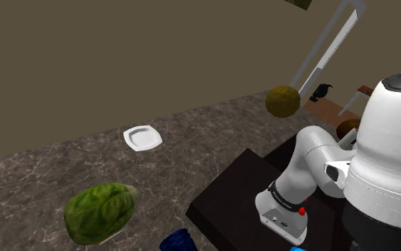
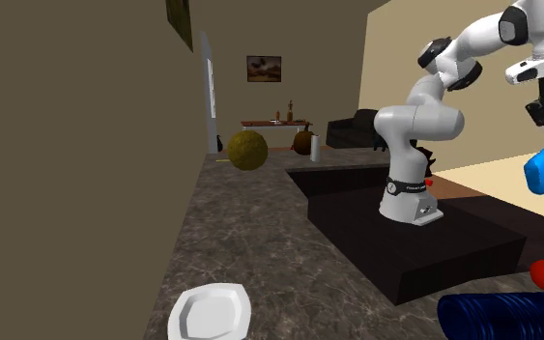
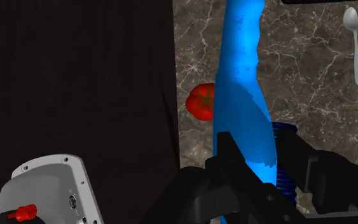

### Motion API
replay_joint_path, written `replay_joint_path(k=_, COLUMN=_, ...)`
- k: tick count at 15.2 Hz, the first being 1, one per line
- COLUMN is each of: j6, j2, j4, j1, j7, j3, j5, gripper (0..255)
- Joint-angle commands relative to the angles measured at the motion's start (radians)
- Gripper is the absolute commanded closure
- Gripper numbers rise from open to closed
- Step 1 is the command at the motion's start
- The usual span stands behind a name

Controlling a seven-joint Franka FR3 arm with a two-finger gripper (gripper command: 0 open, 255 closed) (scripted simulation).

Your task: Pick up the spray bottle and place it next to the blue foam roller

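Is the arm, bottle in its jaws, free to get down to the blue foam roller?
Likely yes: the roller lies below the held spray bottle with nothing between, and the tomato sits to one side.

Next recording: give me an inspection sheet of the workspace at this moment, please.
Surface: dark marbled counter; black stand bears the arm.
Job's things: blue spray bottle is lifted clear of the counter; blue foam roller lies on the counter.
Clutter: white plate, green lumpy object, brown ball, red tomato, spoon.
Grippers: gripper is shut on the spray bottle.
Cables: nothing seen.
Surroundings: brown wall; framed picture on a far wall.
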Motion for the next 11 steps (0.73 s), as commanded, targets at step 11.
replay_joint_path(k=11, j6=0.076, j2=-0.047, j4=-0.084, j1=0.061, j7=0.032, j3=0.136, j5=0.147, gripper=255)
